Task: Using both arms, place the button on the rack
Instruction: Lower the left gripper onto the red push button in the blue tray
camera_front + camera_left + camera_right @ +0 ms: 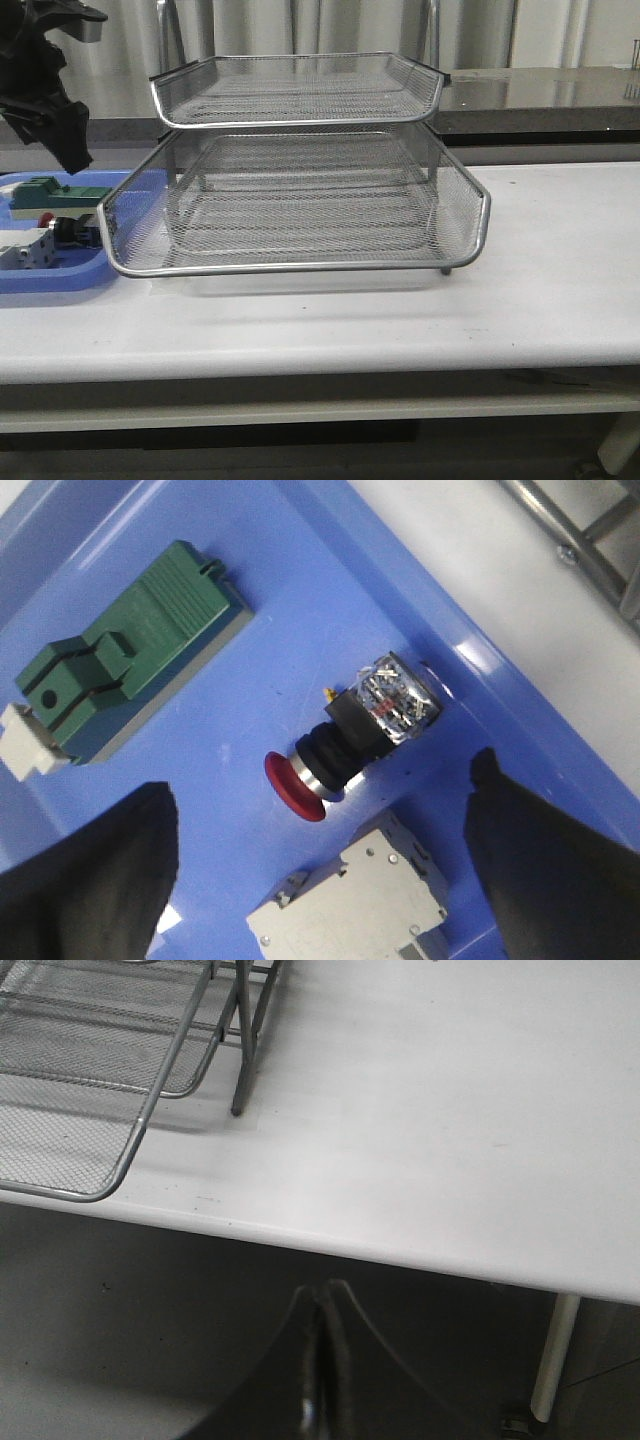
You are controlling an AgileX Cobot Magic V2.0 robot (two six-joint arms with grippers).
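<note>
Left wrist view shows my left hand point(320, 880) spread wide and empty above the button point(345, 745), which lies on its side in the blue tray point(300, 610), mid-frame just above my fingers; I should descend centred and pinch its black body. My right hand point(322, 1360) is clenched, idle

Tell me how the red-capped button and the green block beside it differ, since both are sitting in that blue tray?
The button is round: a red mushroom cap, silver collar, black body and a clear-looking rear block. The green block is boxy and flat-sided, with a white piece at one end. The button looks smaller than the green block. The button lies between the open left gripper's fingers; the green block lies off to one side. Both rest untouched on the blue tray.
</note>
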